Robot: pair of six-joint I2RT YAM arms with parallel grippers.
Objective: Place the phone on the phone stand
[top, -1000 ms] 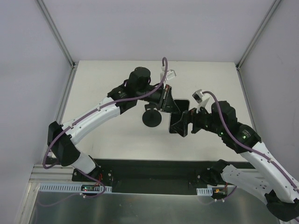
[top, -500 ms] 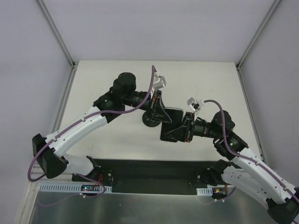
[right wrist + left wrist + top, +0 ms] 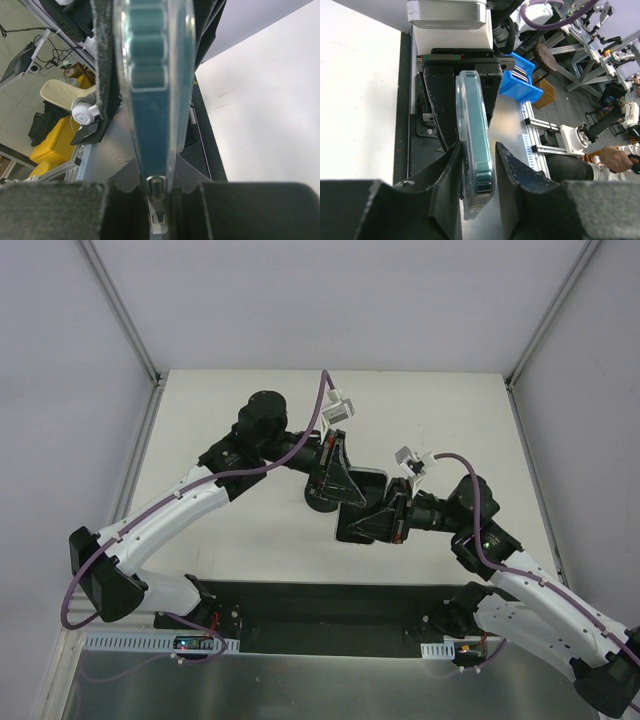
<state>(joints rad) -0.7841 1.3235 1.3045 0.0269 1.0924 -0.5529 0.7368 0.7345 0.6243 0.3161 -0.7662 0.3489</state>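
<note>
The phone [image 3: 362, 522] hangs flat in the air over the middle of the table, between both grippers. My right gripper [image 3: 393, 516] is shut on its end; in the right wrist view the phone [image 3: 152, 75] runs straight up from the closed right gripper [image 3: 160, 186]. My left gripper [image 3: 343, 483] straddles the other end, open a little: in the left wrist view one finger [image 3: 451, 165] lies against the phone [image 3: 475, 150], and the other stands off it with a narrow gap. The phone stand [image 3: 318, 503] shows only part of its black disc base under the left gripper.
The black mounting plate [image 3: 330, 605] and the arm bases lie along the table's near edge. Grey walls with metal posts [image 3: 120, 310] close in the left, right and back sides. White table surface [image 3: 230, 420] lies around the stand.
Both arms shifted left and toward the near edge with the phone. The right gripper, open a second ago, has shut on the phone. The left jaws have just parted slightly.
</note>
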